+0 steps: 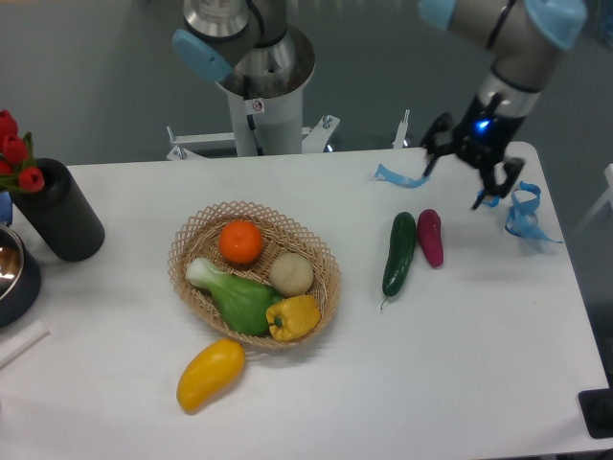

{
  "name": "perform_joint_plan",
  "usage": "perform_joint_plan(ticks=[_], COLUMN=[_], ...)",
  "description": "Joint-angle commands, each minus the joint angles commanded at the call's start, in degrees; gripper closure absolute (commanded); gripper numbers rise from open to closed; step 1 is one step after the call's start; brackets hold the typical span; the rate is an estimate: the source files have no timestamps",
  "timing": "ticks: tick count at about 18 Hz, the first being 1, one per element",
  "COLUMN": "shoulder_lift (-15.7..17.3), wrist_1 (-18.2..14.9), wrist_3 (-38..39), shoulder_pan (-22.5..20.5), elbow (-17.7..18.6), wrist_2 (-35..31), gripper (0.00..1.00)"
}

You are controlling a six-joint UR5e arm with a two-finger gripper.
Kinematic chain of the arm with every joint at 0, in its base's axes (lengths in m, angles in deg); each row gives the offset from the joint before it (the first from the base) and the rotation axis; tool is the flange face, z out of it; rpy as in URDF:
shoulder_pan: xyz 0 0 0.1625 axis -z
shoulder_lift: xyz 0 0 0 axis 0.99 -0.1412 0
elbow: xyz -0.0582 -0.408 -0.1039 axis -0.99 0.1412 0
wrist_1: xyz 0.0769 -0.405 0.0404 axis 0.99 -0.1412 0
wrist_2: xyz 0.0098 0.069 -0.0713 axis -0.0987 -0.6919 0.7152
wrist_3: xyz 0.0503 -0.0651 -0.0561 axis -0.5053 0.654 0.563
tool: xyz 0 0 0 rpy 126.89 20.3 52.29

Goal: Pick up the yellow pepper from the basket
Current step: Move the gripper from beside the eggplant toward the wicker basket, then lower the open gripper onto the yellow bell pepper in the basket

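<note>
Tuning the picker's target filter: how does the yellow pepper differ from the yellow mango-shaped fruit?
The yellow pepper is blocky and lobed; the mango-shaped fruit is longer and smooth. The pepper sits inside the basket against the green vegetable; the fruit lies on the table outside it. Both are yellow-orange.

orange (240, 241): beside potato (291, 274)
bok choy (233, 294): lying flat
mango (211, 375): on table (460, 374)
cucumber (399, 253): beside eggplant (430, 237)
vase (59, 210): black, holding red tulips (16, 153)
blue tape (522, 213): near right edge

No legible text; only an unreadable small sticker (255, 104) on the robot base (261, 115).
</note>
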Motion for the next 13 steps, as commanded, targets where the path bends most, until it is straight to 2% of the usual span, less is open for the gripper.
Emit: perform_joint_plan(ticks=[2, 7, 11, 13], shoulder_lift=[-0.2, -1.8, -4.3, -6.4], wrist_1=[0.3, 0.4, 5.6, 11.1], wrist_3=[3.5, 6.0, 10.1, 13.1], shoulder_pan=[2.8, 8.3, 13.0, 16.2], elbow=[0.3, 0.3, 0.3, 0.3], wrist_2=[-0.1, 0.0, 0.1, 0.1], gripper=[0.0, 0.0, 0.0, 0.0])
